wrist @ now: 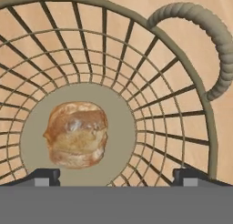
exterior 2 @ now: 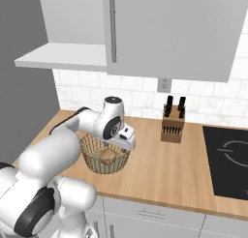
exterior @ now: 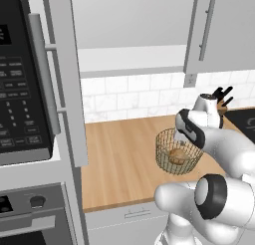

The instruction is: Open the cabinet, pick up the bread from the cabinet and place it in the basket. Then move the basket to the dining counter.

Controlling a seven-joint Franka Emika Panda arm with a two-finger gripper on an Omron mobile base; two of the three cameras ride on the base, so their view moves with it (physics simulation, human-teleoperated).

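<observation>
The wire-mesh basket (exterior: 164, 142) (exterior 2: 93, 160) (wrist: 182, 104) stands on the wood worktop. The bread (exterior: 177, 156) (exterior 2: 107, 156) (wrist: 76, 134), a small tan-brown loaf, lies loose on the basket's solid base disc. My gripper (wrist: 117, 178) (exterior 2: 116, 146) hangs open just above the basket's mouth, pointing down. Its two fingertips stand wide apart with nothing between them, and the loaf sits below them toward the left tip. The cabinet (exterior: 129, 20) is open, the inside bare. The dining counter is out of view.
A microwave (exterior: 20, 74) and an oven (exterior: 30, 209) fill the left side. A knife block (exterior 2: 173, 123) stands by the tile backsplash, right of the basket, with a black cooktop (exterior 2: 227, 155) further right. A narrower closed door (exterior 2: 169, 34) hangs above.
</observation>
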